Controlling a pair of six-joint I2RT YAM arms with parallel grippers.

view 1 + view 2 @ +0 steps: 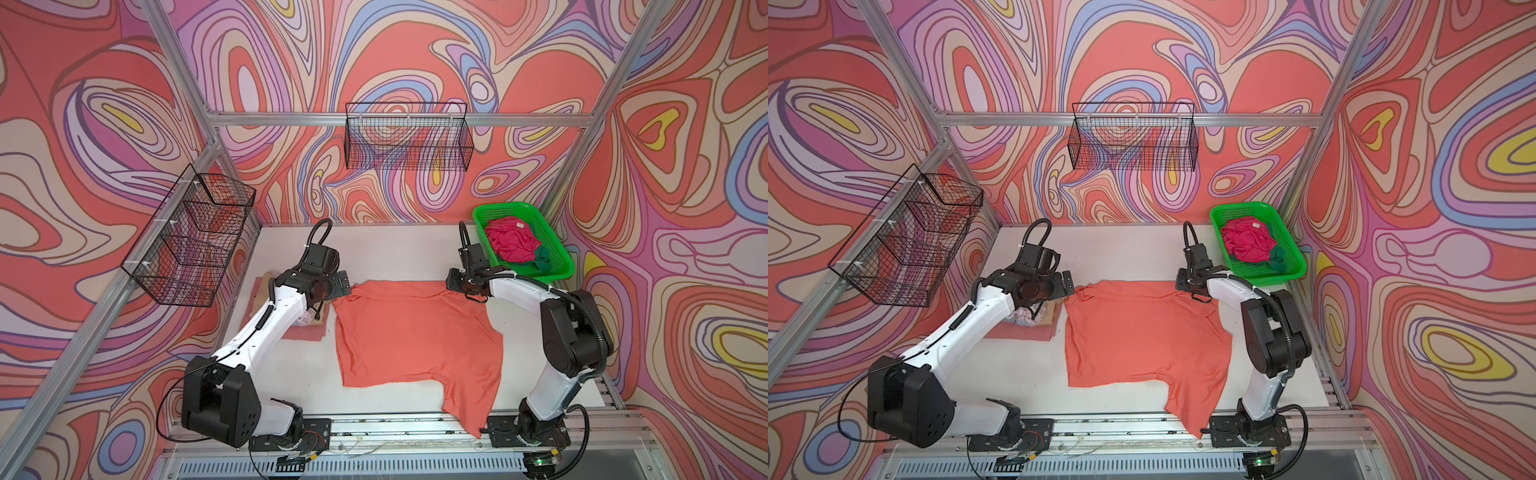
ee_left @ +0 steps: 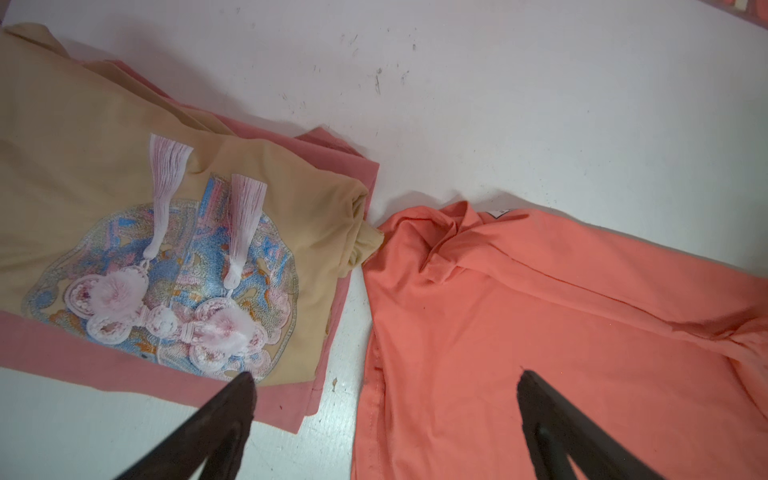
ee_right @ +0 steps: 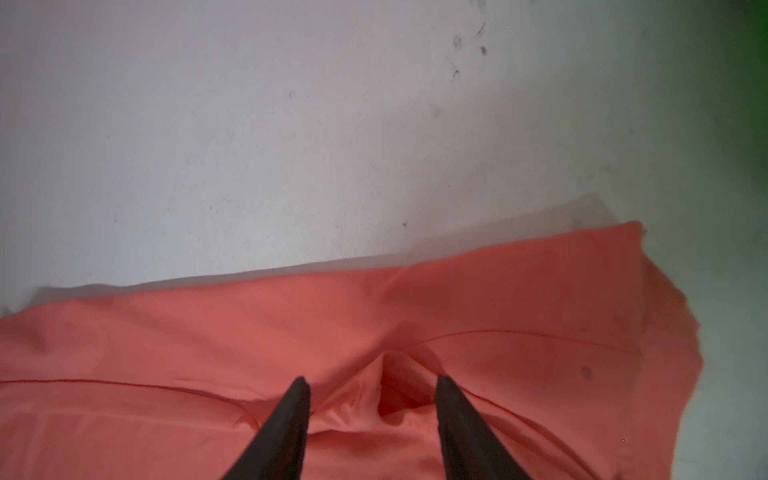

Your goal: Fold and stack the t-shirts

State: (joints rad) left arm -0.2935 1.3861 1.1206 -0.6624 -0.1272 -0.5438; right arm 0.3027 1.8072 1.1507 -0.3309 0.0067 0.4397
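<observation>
- Two shirts looked done: the tan printed t-shirt (image 2: 124, 166) lay folded on top of the salmon-pink t-shirt (image 2: 62, 353), forming a stack on the left of the table (image 1: 291, 374).
- The coral-orange t-shirt (image 1: 415, 332) lay spread mid-table just beside that stack. Its far edge was rumpled and one lower corner draped over the front rail, so by my reading its folding had barely begun.
- The left gripper (image 2: 384, 378) hovered with jaws wide apart over the gap between the stack and the coral shirt's collar, holding nothing.
- The right gripper (image 3: 372, 384) had its jaws apart over the far right edge, straddling a small pucker of cloth without pinching it.
- The magenta-pink t-shirt (image 1: 509, 245) and the dark green t-shirt (image 1: 542, 257) sat crumpled in the green basket (image 1: 555, 249), both unfolded.
- Roughly two of five were finished, with three left to fold and stack.
</observation>
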